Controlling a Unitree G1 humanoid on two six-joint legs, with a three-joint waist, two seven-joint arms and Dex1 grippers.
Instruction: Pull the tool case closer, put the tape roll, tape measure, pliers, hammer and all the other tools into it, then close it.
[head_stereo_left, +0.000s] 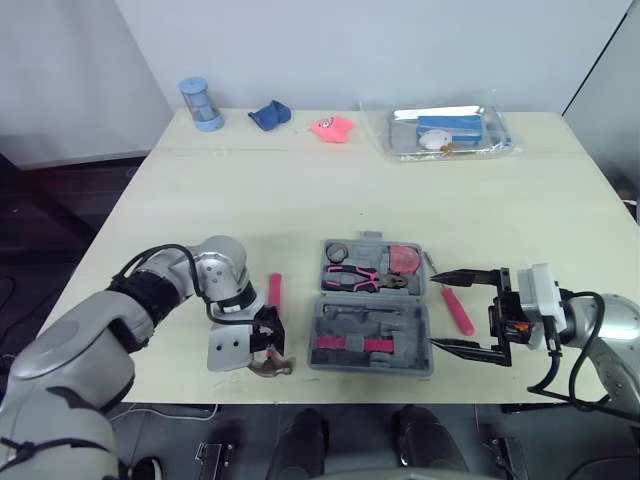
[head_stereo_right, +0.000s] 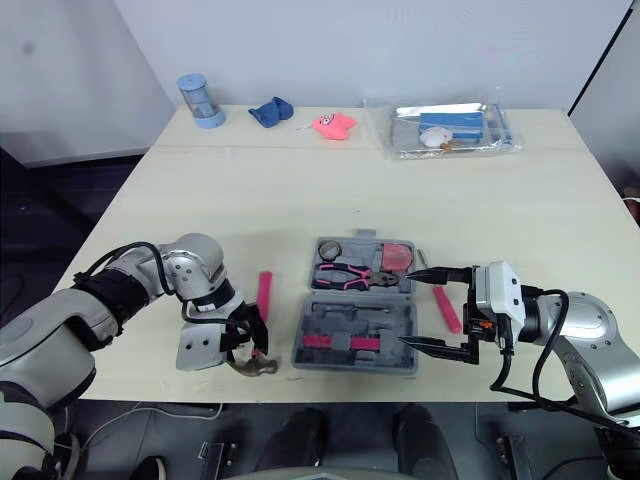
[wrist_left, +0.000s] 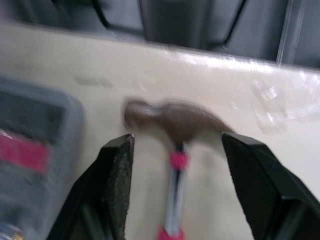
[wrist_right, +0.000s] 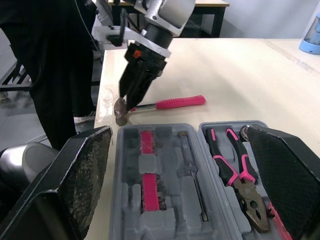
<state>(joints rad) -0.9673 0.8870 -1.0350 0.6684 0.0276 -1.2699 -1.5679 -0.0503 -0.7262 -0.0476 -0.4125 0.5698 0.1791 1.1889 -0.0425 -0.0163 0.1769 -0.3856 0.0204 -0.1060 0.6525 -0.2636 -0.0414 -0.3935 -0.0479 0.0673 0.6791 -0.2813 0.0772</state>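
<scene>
In the lower left of the head view, the left fingers (wrist_left: 118, 172) are spread open and point down at the near edge of the pale surface (head_stereo_left: 300, 190). They straddle the neck of the hammer (head_stereo_left: 274, 292) without pressing it. Its brown metal head lies at the surface's front edge, just past the fingertips, and its pink handle runs back toward the middle of the frame, just left of the tool case.

The grey tool case (head_stereo_left: 418, 322) lies open and flat at lower centre, close to the front edge. In its far half, the tape roll (head_stereo_left: 338, 250) sits in the left corner. The pink-handled pliers (head_stereo_left: 356, 277) lie across the middle, and a red tape measure (head_stereo_left: 404, 260) fills the right corner. The near half carries a pink-handled tool (head_stereo_left: 350, 344) in a moulded slot and a slim screwdriver (wrist_right: 192, 175) beside it.

Just right of the case, a slim pink-handled tool (head_stereo_left: 457, 310) lies slanted on the surface. The right fingers (head_stereo_left: 466, 274) are opened wide at lower right, tips aimed leftward at the case's right side, gripping nothing. The slanted tool lies between them.

Along the far edge, at the top of the frame, stand a blue container (head_stereo_left: 198, 103), a crumpled blue cloth (head_stereo_left: 268, 116), a small pink object (head_stereo_left: 331, 127) and a clear plastic bag (head_stereo_left: 445, 131) with a tray inside.
</scene>
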